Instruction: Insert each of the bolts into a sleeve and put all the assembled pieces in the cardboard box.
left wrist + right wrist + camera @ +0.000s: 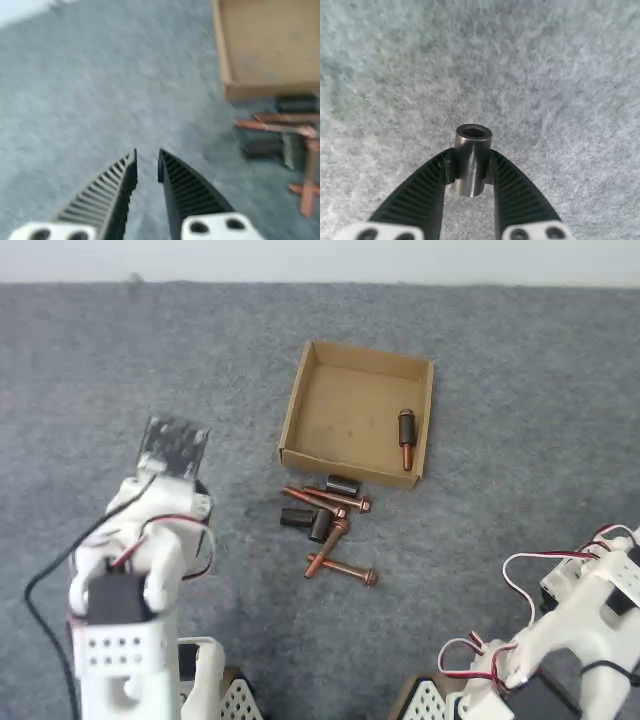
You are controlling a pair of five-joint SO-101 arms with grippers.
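My right gripper (470, 162) is shut on a dark metal sleeve (472, 147), held upright with its bore facing the camera, above grey carpet. My left gripper (147, 160) is slightly open and holds nothing; it hangs over bare carpet to the left of the cardboard box (265, 50). In the high view the cardboard box (300, 410) holds one assembled bolt-and-sleeve piece (406, 438). Just in front of the box lie several copper bolts (340, 568) and three loose dark sleeves (343, 484). The same pile (280, 135) shows in the left wrist view.
The left arm (150, 540) stands at the front left and the right arm (590, 610) at the front right, with loose red and white cables. Grey carpet (500, 360) covers the whole table around the box.
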